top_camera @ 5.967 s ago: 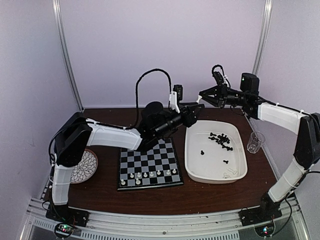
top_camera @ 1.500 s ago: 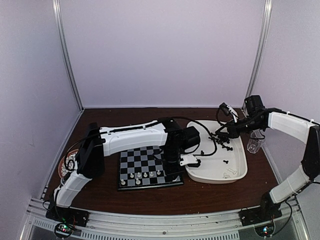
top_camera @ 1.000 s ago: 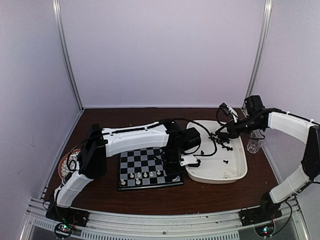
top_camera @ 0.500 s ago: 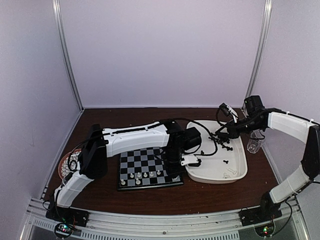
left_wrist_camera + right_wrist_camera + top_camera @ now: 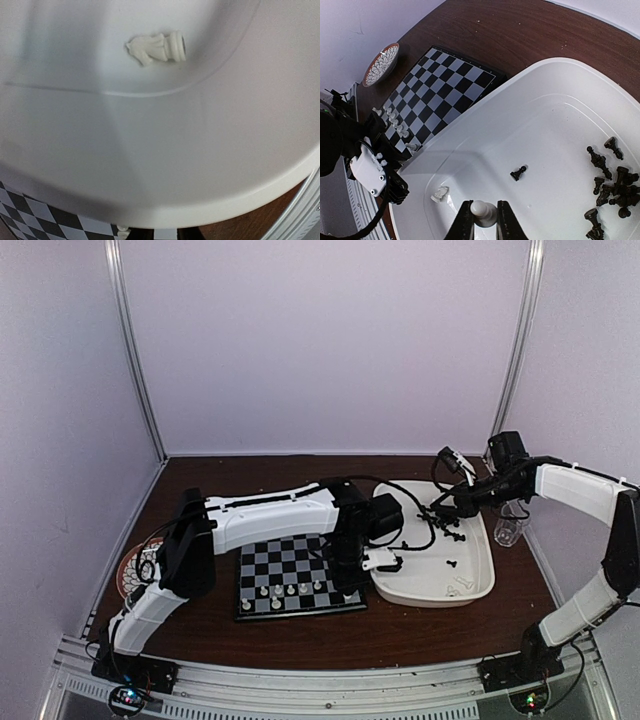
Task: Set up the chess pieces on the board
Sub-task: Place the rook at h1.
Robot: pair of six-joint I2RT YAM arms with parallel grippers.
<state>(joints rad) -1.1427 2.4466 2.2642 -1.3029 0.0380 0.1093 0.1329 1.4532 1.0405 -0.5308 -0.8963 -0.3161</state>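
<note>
Board [image 5: 290, 555] beside tray [image 5: 478, 590] from above, left gripper [image 5: 352, 588] at board's right edge, jaws not discernible, left wrist camera close on white knight [image 5: 156, 47] flat in tray, long axis left-right, base rightward, right wrist camera reveals right gripper [image 5: 483, 207] pinching white piece [image 5: 480, 214] over tray.

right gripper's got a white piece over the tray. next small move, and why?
Probably lift and carry it toward the board. The right gripper is shut on the white piece above the tray, only a short line of white pieces stands on the board, and the left arm crowds the tray-side edge, so steer clear.
</note>
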